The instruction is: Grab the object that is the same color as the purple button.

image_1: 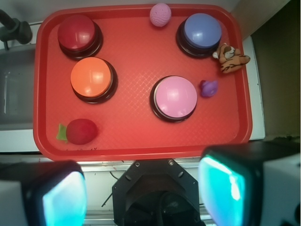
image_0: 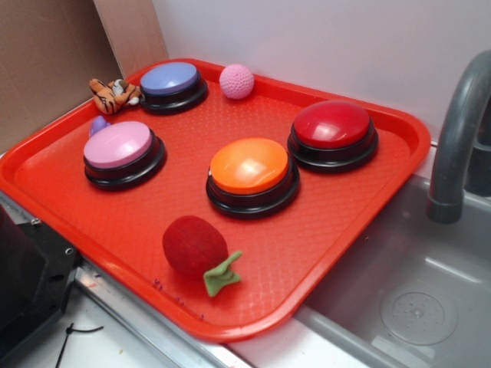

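I see tiny glossy violet lump (image_1: 208, 87) beside pink-topped round button (image_1: 175, 97) on red plastic tray (image_1: 141, 136); periwinkle domed push button (image_1: 202, 29) near. I read no writing. Gripper (image_1: 143, 193) jaws wide, empty.

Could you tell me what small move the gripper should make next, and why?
Probably move the gripper forward over the tray toward the small purple object. It lies beside the pink button, matches the purple button, and the open gripper is back off the tray's near edge.
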